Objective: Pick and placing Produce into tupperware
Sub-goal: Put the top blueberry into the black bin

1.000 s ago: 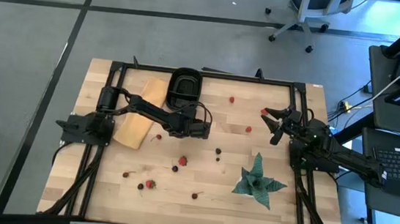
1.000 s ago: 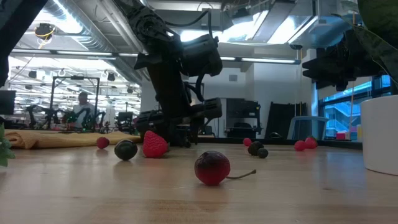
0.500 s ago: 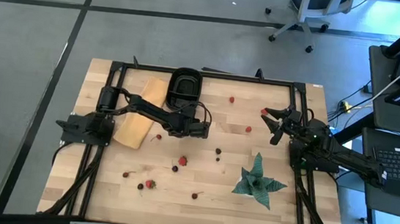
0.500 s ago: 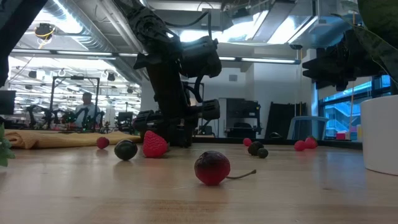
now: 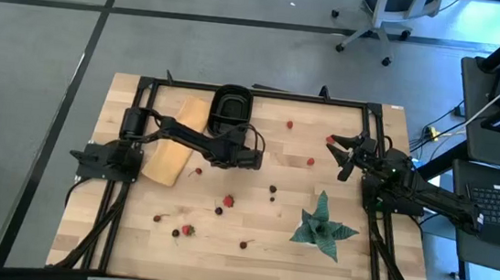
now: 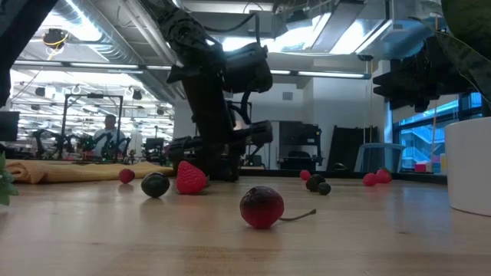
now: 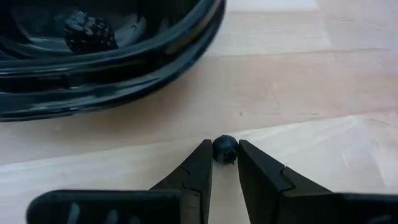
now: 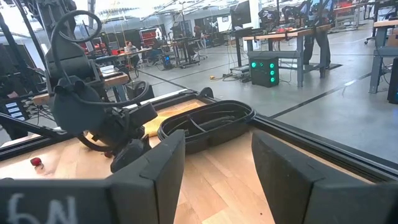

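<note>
The black tub (image 5: 231, 106) stands at the table's far edge and holds one dark berry (image 7: 90, 31). My left gripper (image 5: 236, 146) is just near of the tub, shut on a small dark berry (image 7: 224, 149). My right gripper (image 5: 345, 154) is open and empty above the table's far right; its fingers (image 8: 155, 168) stand wide apart. A strawberry (image 5: 330, 139) lies beside it. More strawberries (image 5: 228, 200) and dark berries (image 5: 273, 190) lie scattered on the wooden table. My left gripper pinches the small dark berry (image 7: 224, 149) between its two fingertips (image 7: 202, 163), at their free ends only. The fingers point toward the tub's near rim (image 7: 124, 81). The berry is clear of the table.
A flat tan cloth (image 5: 176, 140) lies left of the tub, under my left arm. A green spiky plant (image 5: 323, 225) in a white pot (image 6: 468, 165) stands near right. A dark cherry (image 6: 261, 207) and a strawberry (image 6: 190, 178) lie toward the near edge.
My left gripper, now shut on the dark berry, has gone a little toward the table's far edge, closer to the tub.
</note>
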Robot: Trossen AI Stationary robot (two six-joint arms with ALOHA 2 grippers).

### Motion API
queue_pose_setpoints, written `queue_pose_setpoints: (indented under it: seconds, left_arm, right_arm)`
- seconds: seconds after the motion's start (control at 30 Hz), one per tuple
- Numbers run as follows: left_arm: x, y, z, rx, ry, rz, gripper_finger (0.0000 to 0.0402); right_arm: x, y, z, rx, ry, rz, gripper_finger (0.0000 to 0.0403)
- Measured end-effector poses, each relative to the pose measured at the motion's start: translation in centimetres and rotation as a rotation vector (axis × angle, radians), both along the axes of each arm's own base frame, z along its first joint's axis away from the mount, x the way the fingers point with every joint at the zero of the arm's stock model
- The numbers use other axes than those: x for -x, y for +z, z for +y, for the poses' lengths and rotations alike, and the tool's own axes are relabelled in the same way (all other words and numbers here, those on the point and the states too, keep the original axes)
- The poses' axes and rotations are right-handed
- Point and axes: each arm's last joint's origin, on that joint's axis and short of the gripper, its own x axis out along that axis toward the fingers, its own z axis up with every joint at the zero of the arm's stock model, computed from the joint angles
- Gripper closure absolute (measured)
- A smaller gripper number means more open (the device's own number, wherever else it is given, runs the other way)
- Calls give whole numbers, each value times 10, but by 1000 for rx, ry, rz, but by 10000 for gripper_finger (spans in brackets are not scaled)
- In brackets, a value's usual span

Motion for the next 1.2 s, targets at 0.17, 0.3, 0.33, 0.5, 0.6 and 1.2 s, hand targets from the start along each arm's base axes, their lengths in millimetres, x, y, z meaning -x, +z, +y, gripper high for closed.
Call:
queue_pose_setpoints:
  seconds: [0.17, 0.3, 0.33, 0.5, 0.6, 1.2]
  left_arm:
    - [-5, 13, -7, 88, -86, 20, 337]
    - [-11, 29, -9, 122, -163, 27, 338]
    - [-14, 34, -9, 116, -176, 22, 338]
    - [-16, 53, -7, 100, -215, 114, 338]
    - [-13, 65, -2, 102, -228, 201, 338]
    - [10, 132, 82, 218, -472, 293, 338]
  right_arm:
    - [0, 0, 0, 0, 0, 0, 215]
    - [0, 0, 0, 0, 0, 0, 215]
    - [0, 0, 0, 0, 1, 0, 215]
    - [0, 0, 0, 0, 1, 0, 215]
    - [0, 0, 0, -2, 1, -1, 215]
    - [0, 0, 0, -4, 0, -1, 215]
